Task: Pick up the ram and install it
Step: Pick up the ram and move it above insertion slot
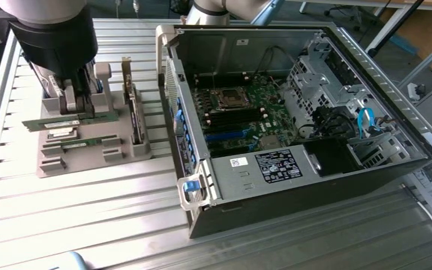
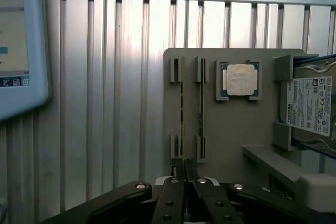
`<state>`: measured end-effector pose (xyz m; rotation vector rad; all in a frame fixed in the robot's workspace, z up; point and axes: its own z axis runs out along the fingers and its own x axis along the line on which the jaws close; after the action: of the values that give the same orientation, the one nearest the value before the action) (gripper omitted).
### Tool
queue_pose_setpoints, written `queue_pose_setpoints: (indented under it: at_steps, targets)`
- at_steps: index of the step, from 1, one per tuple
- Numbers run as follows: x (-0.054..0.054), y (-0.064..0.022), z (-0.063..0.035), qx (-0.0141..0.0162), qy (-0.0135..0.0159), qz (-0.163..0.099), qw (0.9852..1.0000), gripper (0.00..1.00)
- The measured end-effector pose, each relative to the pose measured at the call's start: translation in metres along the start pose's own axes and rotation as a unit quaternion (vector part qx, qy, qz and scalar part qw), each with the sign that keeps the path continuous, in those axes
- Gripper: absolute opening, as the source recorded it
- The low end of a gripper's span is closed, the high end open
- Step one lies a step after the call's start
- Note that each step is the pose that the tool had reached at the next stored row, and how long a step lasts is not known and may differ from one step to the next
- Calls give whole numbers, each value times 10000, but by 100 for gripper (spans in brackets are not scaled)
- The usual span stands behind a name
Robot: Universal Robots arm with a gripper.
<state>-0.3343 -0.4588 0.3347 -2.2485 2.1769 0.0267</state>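
Desk (image 1: 88, 214): ribbed aluminium slats. Directly on it: a grey slotted parts holder (image 1: 88, 163) toward the exterior view's left, and an open tower computer case (image 1: 231, 50) on its side just beside it, to the right. Light-blue-framed screen (image 2: 21, 51) over the slats; cannot tell if it rests on them.

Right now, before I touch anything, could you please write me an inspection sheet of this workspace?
Surface: ribbed aluminium table carrying a grey holder tray.
Job's things: ram lifted out of its tray slot, held between the fingers above the tray; second ram in the neighbouring slot; open computer case with its motherboard exposed.
Clutter: processor chip and hard drive on the tray; upright expansion card.
Grippers: gripper above the tray, shut on the ram.
Cables: blue cables inside the case.
Surroundings: screen with a pale blue frame nearby.
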Motion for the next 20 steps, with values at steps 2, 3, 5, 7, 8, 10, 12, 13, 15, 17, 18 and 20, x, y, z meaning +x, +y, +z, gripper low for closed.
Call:
queue_pose_setpoints:
  at_steps: [2,3,5,7,8,10,12,13,15,17,18,20]
  targets:
    - [-1,-7,-62,-1,0,0,10000,12]
    - [-1,-11,-95,0,0,0,10000,12]
    - [-3,-18,-154,0,0,0,10000,12]
    - [-3,-25,-210,0,0,0,10000,12]
    - [-4,-28,-239,0,0,0,10000,12]
    - [-5,-33,-292,-1,0,0,10000,12]
    - [-5,-39,-342,-1,1,0,10000,12]
    - [-6,-42,-368,0,0,0,10000,12]
    - [-7,-48,-421,0,0,0,10000,12]
    - [-8,-53,-480,-1,0,0,10000,12]
    - [-8,-56,-501,0,0,0,10000,12]
    - [-9,-58,-541,0,0,0,10000,12]
